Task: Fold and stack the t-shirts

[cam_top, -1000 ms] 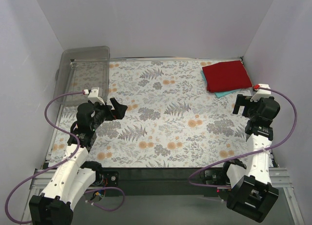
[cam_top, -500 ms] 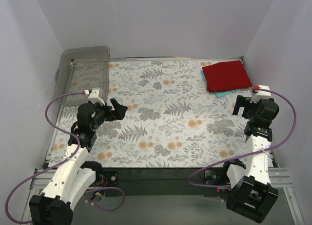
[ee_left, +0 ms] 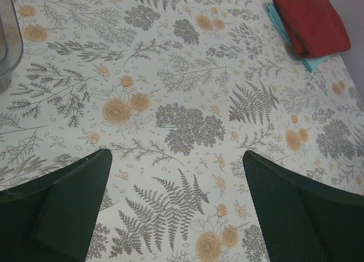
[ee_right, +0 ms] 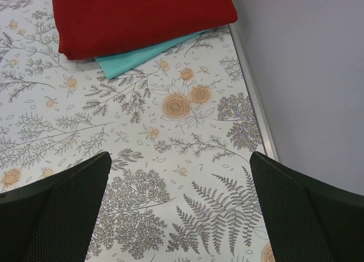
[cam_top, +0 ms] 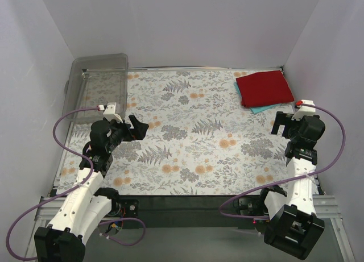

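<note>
Hovering above the flowered surface [cam_top: 193, 154], the left gripper [cam_top: 132, 129] stands with its jaws spread wide and nothing between them. In its wrist view the two dark fingers [ee_left: 62, 211] frame only bare leaf-and-flower print. The right gripper [cam_top: 282, 121] is spread just as wide, holds nothing and touches neither shirt.

The t-shirts lie folded and stacked just ahead of the right gripper, in the far right corner of the surface. The red t-shirt [cam_top: 264, 87] is on top. The teal t-shirt [ee_right: 149, 54] lies beneath it, showing only as a strip along the red one's near edge. From the left gripper the stack is far ahead and well off to the right, across most of the surface.

Close on the right of the right gripper, a metal strip [ee_right: 253, 97] marks the surface's edge, and the pale side wall [ee_right: 307, 74] rises directly past it, so room on that side is tight. To that gripper's left, patterned surface stretches broadly toward the other arm. The clear plastic bin [cam_top: 99, 66] stands ahead and to the left of the left gripper, against the far left corner, its near end not far from the fingers. To the right of the left gripper and ahead of it, the surface lies open up to the back wall [cam_top: 187, 29].
</note>
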You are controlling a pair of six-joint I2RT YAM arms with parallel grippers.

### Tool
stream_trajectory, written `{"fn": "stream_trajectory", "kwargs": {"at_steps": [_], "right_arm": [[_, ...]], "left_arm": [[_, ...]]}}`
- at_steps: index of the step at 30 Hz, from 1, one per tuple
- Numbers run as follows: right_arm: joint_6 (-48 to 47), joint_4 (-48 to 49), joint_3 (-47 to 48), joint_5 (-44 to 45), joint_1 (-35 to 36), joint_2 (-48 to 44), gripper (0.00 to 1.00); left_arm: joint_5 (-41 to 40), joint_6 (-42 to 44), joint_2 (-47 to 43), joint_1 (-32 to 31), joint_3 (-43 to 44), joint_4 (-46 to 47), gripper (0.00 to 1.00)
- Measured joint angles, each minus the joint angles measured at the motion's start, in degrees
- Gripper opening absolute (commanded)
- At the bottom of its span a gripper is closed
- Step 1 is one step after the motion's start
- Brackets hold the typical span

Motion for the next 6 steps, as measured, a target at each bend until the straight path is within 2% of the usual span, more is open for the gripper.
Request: {"fn": "stream_trajectory", "kwargs": {"at_steps": [5, 6], "right_arm": [[0.1, 0.0, 0.0, 0.0, 0.0, 0.0, 0.96], [0.1, 0.0, 0.0, 0.0, 0.0, 0.0, 0.98]], "left_arm": [[0.0, 0.0, 0.0, 0.0, 0.0, 0.0, 0.93], [0.0, 0.0, 0.0, 0.0, 0.0, 0.0, 0.93]]}}
